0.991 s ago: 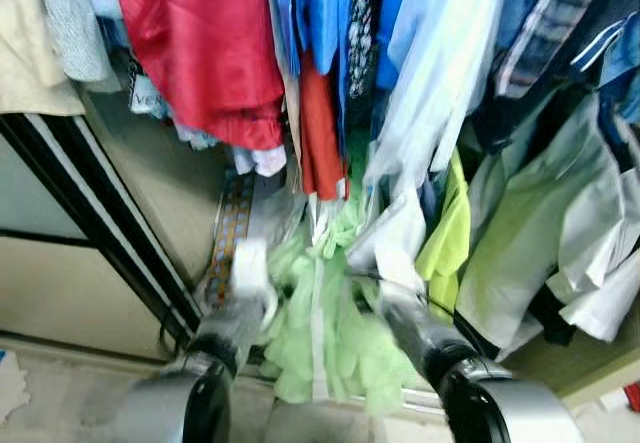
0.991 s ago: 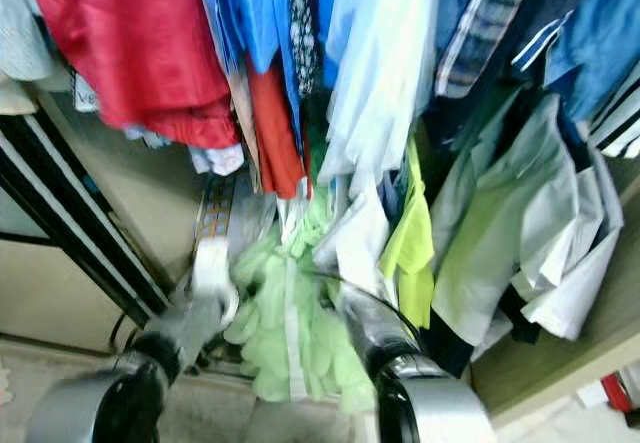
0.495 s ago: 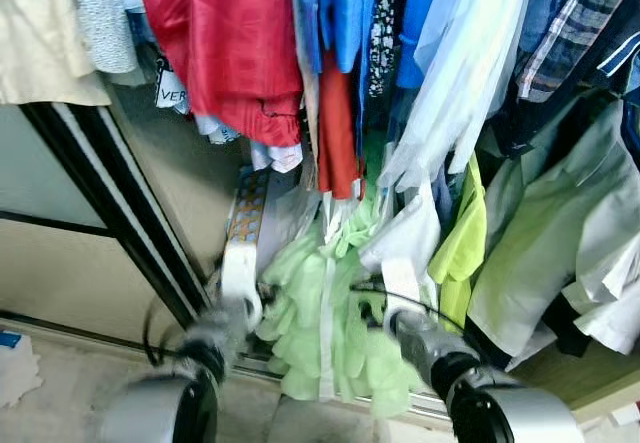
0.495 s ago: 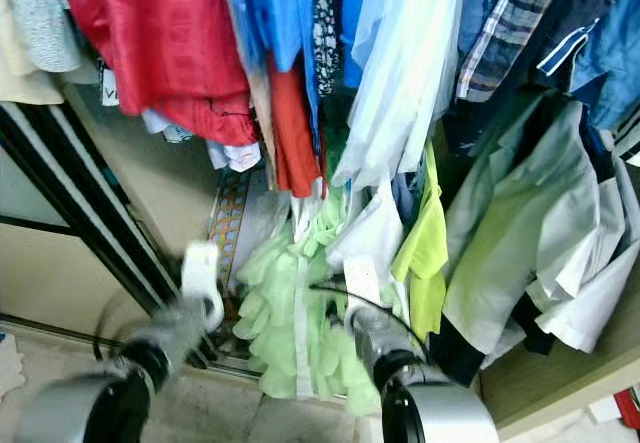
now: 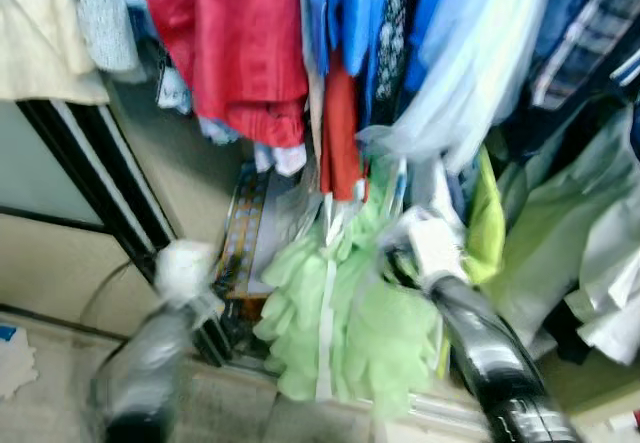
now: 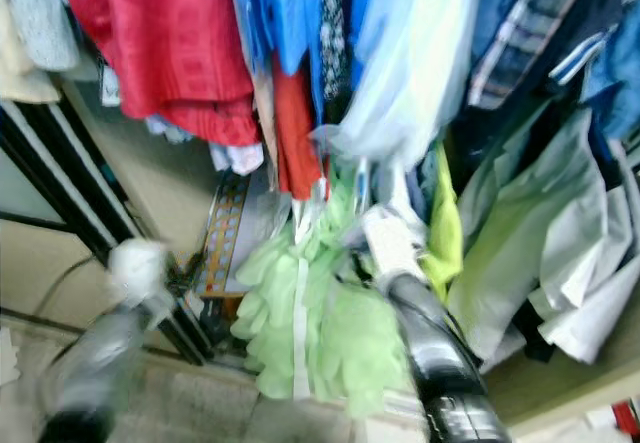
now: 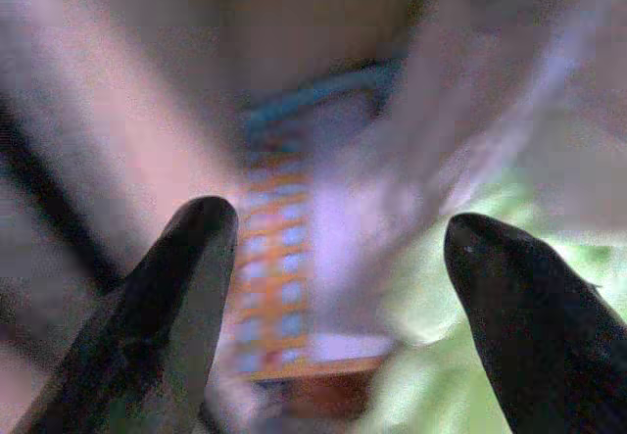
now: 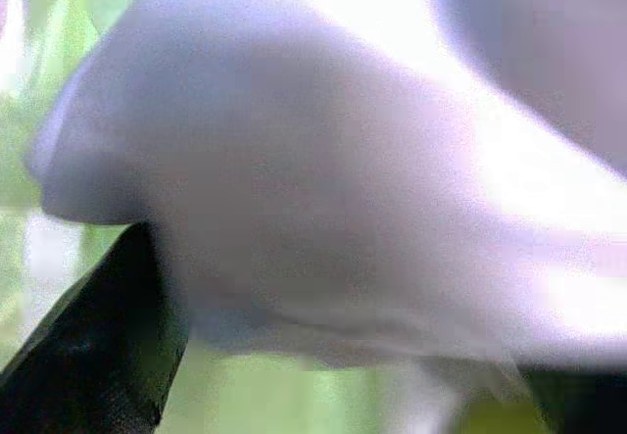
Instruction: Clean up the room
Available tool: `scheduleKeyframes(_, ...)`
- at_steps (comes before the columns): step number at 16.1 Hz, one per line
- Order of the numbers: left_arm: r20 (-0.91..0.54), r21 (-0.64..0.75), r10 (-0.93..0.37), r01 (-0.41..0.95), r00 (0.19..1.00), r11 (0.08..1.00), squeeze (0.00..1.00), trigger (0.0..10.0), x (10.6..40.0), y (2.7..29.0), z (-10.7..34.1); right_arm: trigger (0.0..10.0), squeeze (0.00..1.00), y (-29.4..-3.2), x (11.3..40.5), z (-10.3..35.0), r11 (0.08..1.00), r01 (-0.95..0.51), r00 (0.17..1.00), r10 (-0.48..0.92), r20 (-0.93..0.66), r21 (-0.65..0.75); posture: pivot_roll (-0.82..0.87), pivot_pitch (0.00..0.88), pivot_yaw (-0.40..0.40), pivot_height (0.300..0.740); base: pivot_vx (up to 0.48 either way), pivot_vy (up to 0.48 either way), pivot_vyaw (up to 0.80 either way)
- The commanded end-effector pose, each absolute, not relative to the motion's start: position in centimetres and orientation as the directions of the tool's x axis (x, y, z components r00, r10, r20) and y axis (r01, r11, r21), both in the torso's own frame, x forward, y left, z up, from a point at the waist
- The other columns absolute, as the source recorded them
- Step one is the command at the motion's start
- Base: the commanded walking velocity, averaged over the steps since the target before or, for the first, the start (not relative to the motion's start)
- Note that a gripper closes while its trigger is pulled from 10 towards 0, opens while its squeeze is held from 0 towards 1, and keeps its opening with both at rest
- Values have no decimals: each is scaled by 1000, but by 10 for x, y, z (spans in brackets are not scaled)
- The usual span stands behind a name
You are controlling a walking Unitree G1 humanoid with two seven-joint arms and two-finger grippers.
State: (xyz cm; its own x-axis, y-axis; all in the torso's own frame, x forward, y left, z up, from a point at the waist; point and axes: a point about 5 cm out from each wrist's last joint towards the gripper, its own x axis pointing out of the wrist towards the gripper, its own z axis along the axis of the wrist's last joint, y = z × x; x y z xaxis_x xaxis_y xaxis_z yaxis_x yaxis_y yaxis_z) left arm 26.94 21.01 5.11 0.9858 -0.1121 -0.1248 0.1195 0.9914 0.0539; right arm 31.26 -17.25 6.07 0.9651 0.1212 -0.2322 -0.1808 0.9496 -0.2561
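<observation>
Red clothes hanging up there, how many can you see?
2: a big red garment at the upper left, and a narrower red-orange one beside it. More may hide behind.

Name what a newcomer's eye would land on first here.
A crowded row of hanging clothes: a red garment at upper left, blue shirts beside it, and a ruffled pale green garment hanging lowest in the middle. The right arm reaches into it, its right claw pressed against white fabric.

place: home wardrobe | evidence: hanging clothes (image 5: 250, 53); sliding door (image 5: 60, 253)
</observation>
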Motion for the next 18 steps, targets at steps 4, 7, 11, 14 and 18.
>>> scheduleKeyframes(4,-86,33,-32,35,996,999,0,10000,206,233,60,10000,0,-193,260,72,948,-207,968,164,-188,-240,-12,0,-25,740,0,0,0)
scheduleKeyframes(7,-53,108,-72,77,996,991,0,10000,198,227,75,10000,0,-197,248,79,955,-206,969,170,-178,-214,2,0,-39,740,0,0,0)
scheduleKeyframes(11,16,54,-261,260,965,964,0,10000,207,205,94,10000,0,-181,256,92,927,-293,953,265,-144,-235,-9,0,2,740,0,0,0)
scheduleKeyframes(14,6,79,-202,201,979,976,0,10000,199,202,92,10000,0,-187,254,95,940,-245,966,215,-145,-237,-24,0,15,740,0,0,0)
scheduleKeyframes(18,16,66,-172,170,985,983,0,10000,193,202,91,10000,0,-192,243,86,947,-217,966,174,-192,-237,-37,0,8,740,0,0,0)
